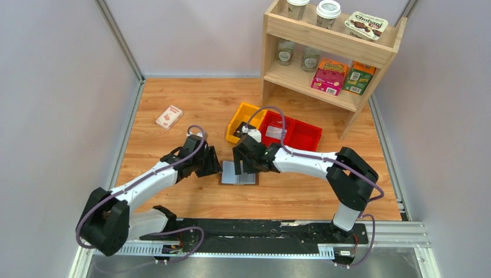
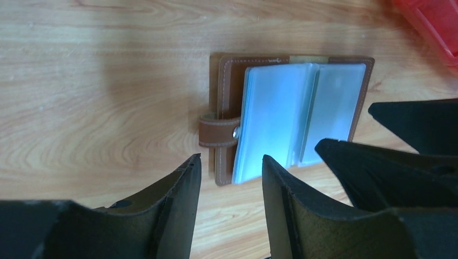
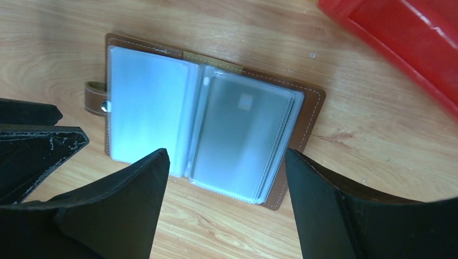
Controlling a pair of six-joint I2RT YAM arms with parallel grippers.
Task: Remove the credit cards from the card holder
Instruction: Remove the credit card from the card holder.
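Top external view: a wood-grain bench (image 1: pixel 191 98) sits between pale grey walls (image 1: pixel 58 87). A wooden shelf (image 1: pixel 324 58) fills the far right corner, with a yellow bin (image 1: pixel 242 120) and red bins (image 1: pixel 295 134) in front of it and a small box (image 1: pixel 169 116) off on the far left. The card holder (image 1: pixel 239 174) lies open and flat on the middle of the bench. Its long axis runs left to right and its fold runs near to far. The left end effector (image 1: pixel 213 167) is at its left edge, and the right end effector (image 1: pixel 246 166) reaches over it from the right. There's bare wood on the near side and to the left, and the bins are close on the far side.

Left wrist view: the fingers are parted a moderate way with nothing between them, aimed at the strap side. The snap strap (image 2: pixel 219 132) sticks out past the brown edge toward this arm. Pale blue sleeves fan up from the fold, and the other arm's black fingers crowd the right.

Right wrist view: the fingers are spread wide, straddling the right-hand leaf and gripping nothing. A grey card (image 3: pixel 243 135) shows through the top clear sleeve. I cannot tell whether the tips touch the leather. An edge of the red bins sits in the upper right.
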